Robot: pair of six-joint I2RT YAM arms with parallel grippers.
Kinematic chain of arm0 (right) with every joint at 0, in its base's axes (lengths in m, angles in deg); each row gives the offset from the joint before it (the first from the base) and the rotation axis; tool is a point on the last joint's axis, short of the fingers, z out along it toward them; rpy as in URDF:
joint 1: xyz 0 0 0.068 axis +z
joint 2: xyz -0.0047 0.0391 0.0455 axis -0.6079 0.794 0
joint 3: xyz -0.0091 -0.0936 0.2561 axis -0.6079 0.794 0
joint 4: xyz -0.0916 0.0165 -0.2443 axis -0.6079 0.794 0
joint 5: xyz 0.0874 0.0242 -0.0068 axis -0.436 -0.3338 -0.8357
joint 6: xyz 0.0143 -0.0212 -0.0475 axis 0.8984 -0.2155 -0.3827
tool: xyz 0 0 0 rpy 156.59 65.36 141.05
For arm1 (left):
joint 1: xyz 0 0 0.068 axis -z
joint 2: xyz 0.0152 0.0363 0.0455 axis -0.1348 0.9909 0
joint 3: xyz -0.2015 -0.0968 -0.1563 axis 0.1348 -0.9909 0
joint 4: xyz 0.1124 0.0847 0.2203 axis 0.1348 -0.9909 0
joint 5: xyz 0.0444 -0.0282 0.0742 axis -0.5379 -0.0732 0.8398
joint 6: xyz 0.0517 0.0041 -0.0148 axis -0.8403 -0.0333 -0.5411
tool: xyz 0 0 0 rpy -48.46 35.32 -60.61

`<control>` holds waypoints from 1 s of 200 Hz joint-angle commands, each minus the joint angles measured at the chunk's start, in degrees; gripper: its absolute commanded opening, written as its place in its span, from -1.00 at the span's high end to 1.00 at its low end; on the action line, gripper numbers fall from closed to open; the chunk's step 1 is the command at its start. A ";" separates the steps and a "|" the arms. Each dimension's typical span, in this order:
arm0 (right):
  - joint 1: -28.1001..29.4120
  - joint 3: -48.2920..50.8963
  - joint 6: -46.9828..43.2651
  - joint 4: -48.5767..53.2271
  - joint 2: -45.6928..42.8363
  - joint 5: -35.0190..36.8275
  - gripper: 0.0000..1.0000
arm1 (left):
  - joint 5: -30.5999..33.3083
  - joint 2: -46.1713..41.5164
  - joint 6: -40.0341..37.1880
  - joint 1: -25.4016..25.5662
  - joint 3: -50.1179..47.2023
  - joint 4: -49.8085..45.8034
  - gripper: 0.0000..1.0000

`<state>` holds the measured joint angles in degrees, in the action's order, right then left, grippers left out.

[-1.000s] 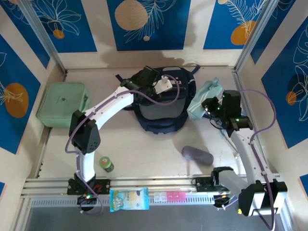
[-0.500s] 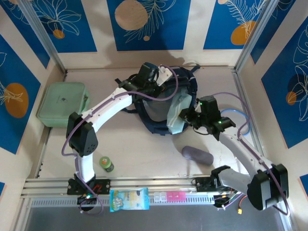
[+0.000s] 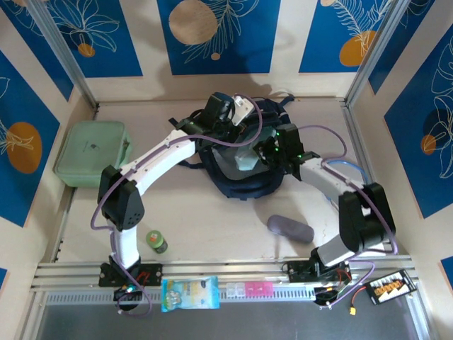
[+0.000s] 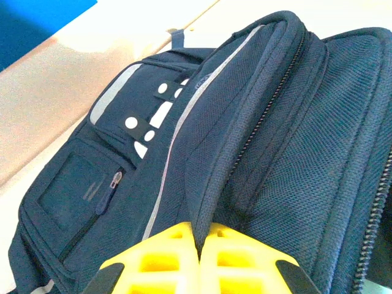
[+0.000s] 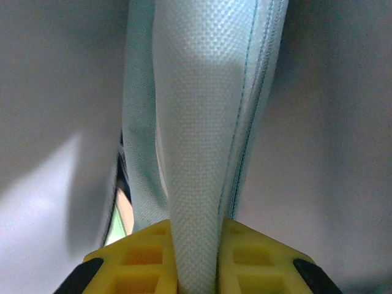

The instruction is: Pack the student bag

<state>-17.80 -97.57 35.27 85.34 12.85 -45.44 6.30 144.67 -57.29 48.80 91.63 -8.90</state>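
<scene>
While the left gripper (image 4: 199, 242) pinches the student bag (image 4: 278, 153) at its rim, the right gripper (image 5: 195, 254) clamps a mint pouch (image 5: 205, 116) inside.

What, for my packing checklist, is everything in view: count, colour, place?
student bag: 1, dark navy, far centre of table
pouch: 1, pale mint, in the bag's opening
zip case: 1, mint green, table's left
oblong case: 1, grey-purple, right of centre
bottle: 1, green, by left arm's base
packet: 1, blue, near rail
pill box: 1, white and pink, near rail
flat pack: 1, black and orange, near right corner
left gripper: 1, yellow fingers, shut on bag's edge
right gripper: 1, yellow fingers, shut on pouch
</scene>
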 commanded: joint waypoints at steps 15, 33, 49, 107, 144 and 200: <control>0.56 -5.29 9.28 -11.23 9.18 6.85 0.75 | -2.21 -4.21 3.52 1.16 3.56 6.08 1.00; 1.37 -8.10 11.89 -13.23 13.85 8.49 0.75 | -2.20 -4.03 3.90 1.18 3.28 6.00 1.00; 2.33 -8.94 14.47 -16.32 17.15 10.02 0.75 | -2.44 -4.19 4.01 1.30 3.09 5.92 1.00; 5.34 -12.59 20.61 -20.00 24.68 16.59 0.69 | -4.10 -4.82 7.43 1.31 2.86 6.10 1.00; 4.89 -14.79 21.24 -30.62 30.89 12.96 0.63 | -5.36 -4.82 8.32 1.39 3.07 5.60 1.00; 4.93 -19.70 24.38 -29.48 36.24 10.46 0.62 | -6.79 -5.38 8.76 1.39 3.29 5.92 1.00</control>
<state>-12.97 -114.55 55.70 53.37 47.07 -33.75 4.09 144.08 -50.14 48.91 91.68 -8.38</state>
